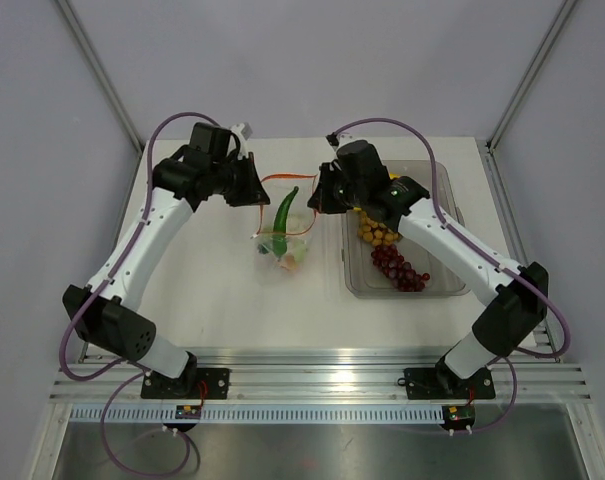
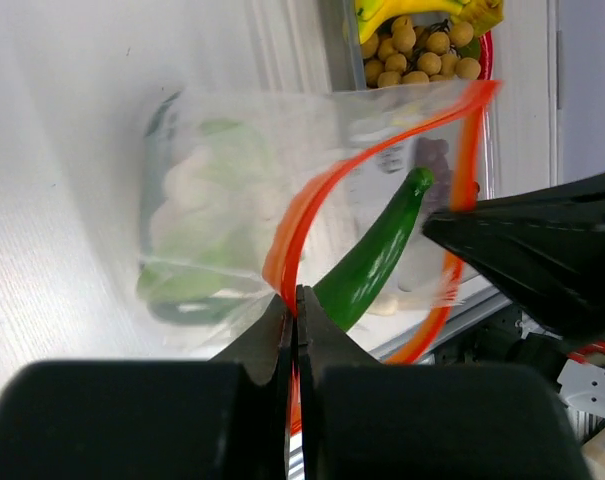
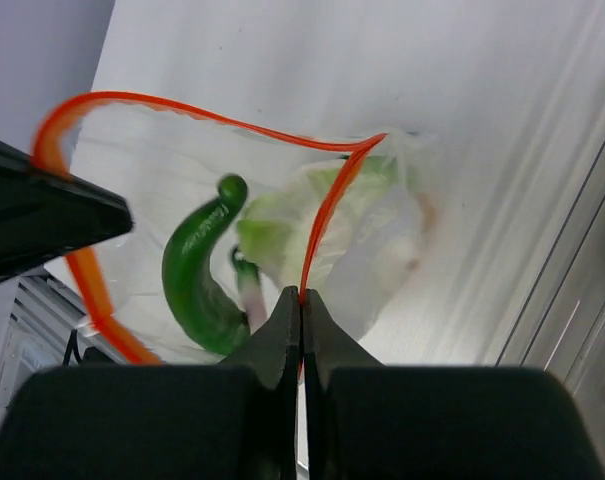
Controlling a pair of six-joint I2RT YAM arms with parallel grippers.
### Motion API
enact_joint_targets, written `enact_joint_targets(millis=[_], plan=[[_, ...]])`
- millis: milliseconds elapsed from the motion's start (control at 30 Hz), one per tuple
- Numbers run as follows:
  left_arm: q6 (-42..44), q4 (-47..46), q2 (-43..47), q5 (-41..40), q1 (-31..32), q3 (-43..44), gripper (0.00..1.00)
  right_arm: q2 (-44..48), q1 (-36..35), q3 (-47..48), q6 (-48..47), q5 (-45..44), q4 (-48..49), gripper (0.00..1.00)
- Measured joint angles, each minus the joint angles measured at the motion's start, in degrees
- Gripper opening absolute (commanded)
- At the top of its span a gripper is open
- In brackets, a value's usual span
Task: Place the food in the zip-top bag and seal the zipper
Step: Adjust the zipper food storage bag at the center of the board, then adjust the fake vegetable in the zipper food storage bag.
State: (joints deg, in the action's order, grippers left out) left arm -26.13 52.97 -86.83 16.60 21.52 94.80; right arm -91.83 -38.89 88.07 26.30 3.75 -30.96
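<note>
The left pincer [image 2: 294,300], at the bottom centre of its wrist view, is clenched on the red zipper [image 2: 294,225] of the zip-top bag [image 1: 282,240]. The right pincer [image 3: 300,300] is clenched on the opposite side of the zipper. The bag's mouth stands open at the centre of the top view, and a long green vegetable [image 2: 377,250] lies inside. Dark grapes [image 1: 400,268] lie in the tub [image 1: 452,285], right of centre.

Nothing in these views can be read: no word, brand, number or sign. The bag [image 1: 282,243] and tub [image 1: 402,293] show no legible print. Small coloured tags [image 1: 189,409] below the arm bases [image 1: 185,380] are too tiny to make out.
</note>
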Motion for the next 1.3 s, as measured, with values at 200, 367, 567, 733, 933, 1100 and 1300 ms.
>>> enact_joint_targets(millis=[200,367,567,733,933,1100,1300], plan=[[-0.09,-2.45,-1.18,-0.02,0.17,-6.1,0.0,-1.75,0.0,0.59,-0.13,-1.75,0.9,0.0],[-0.28,-2.91,-1.66,0.09,0.22,-6.75,0.0,-3.1,0.0,-1.95,0.04,-6.36,-1.25,0.02],[-0.74,-4.13,-1.66,1.25,0.39,-6.23,0.0,-2.73,0.0,-1.81,0.13,-9.81,-2.95,0.41],[-1.51,-5.31,-1.66,2.93,0.42,-6.23,0.0,0.63,-0.72,-1.07,-0.13,-10.56,-4.83,0.58],[-2.27,-6.38,-1.66,4.31,0.44,-6.23,0.0,4.61,-5.25,3.26,-0.44,-12.79,-5.18,0.55],[-2.47,-6.43,-1.66,4.85,0.52,-6.23,0.0,5.07,-7.26,2.93,1.7,-12.63,-2.08,0.5],[-2.45,-6.4,-1.64,5.42,0.55,-6.23,0.0,1.03,-7.23,1.73,5.44,-10.4,1.7,0.53]])
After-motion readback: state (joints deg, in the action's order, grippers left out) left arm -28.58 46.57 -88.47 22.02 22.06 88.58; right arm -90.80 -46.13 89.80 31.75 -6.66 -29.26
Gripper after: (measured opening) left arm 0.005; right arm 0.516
